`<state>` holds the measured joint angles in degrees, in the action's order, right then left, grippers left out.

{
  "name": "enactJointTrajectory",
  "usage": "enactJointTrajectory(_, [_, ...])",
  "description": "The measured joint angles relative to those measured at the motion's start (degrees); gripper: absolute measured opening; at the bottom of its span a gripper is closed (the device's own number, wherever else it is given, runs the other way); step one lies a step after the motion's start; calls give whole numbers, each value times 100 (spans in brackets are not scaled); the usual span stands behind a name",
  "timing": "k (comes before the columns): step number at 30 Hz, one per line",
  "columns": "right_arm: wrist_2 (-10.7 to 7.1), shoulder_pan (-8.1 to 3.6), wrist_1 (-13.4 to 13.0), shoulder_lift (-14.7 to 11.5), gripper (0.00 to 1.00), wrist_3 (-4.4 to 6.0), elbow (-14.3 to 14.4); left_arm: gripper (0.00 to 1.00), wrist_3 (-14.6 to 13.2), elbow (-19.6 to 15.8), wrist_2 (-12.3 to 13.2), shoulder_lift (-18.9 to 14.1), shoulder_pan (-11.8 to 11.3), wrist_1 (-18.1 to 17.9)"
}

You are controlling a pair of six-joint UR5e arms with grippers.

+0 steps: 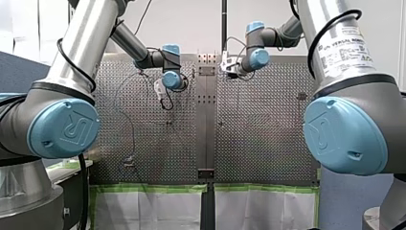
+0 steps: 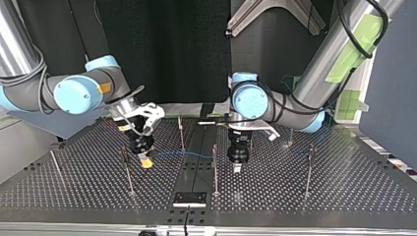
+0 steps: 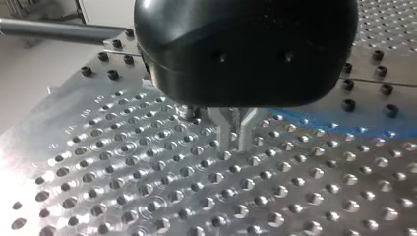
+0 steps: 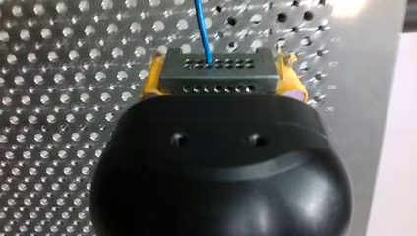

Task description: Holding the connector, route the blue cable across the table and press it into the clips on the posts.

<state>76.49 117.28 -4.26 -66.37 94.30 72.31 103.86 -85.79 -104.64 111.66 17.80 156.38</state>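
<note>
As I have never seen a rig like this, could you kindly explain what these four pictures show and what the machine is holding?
These are two robot arms at a perforated metal table. One picture looks from behind the arms, one faces them from across the table, so sides are swapped, and two come from cameras on the wrists. Thin upright posts stand on the table. My right end effector, with yellow pads, grips a dark connector, from which a blue cable runs out. In the facing view the cable stretches towards my left end effector, low over the table; whether that one holds it I cannot tell.
</note>
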Motion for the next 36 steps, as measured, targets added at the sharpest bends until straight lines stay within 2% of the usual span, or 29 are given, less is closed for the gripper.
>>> enactJointTrajectory(2, [-9,-14,-6,39,0,-14,-10,58,6,0,-54,0,11,80])
enactJointTrajectory(3, [-19,-22,-11,58,0,-22,-13,58,18,-1,-93,0,15,141])
enactJointTrajectory(4, [-29,-25,-15,69,0,-28,-15,70,32,-1,-127,0,16,191])
enactJointTrajectory(5, [-44,-29,-18,80,0,-33,-16,92,44,-2,-162,0,18,234])
enactJointTrajectory(6, [-53,-31,-19,86,0,-36,-17,92,49,-2,-210,-5,24,289])
enactJointTrajectory(7, [-62,-32,-18,90,0,-40,-17,100,42,-5,-249,-13,31,333])
enactJointTrajectory(12, [-78,-29,-16,95,0,-57,-19,100,-83,-77,-471,-97,97,566])
enactJointTrajectory(16, [-81,-20,-11,95,0,-65,-19,100,-79,-223,-609,-248,150,733])
enactJointTrajectory(27, [-82,-10,-5,93,0,-68,-19,100,27,-737,-365,-763,343,841])
enactJointTrajectory(36, [-83,0,12,87,0,-68,-19,100,59,-898,-388,-1150,450,882])
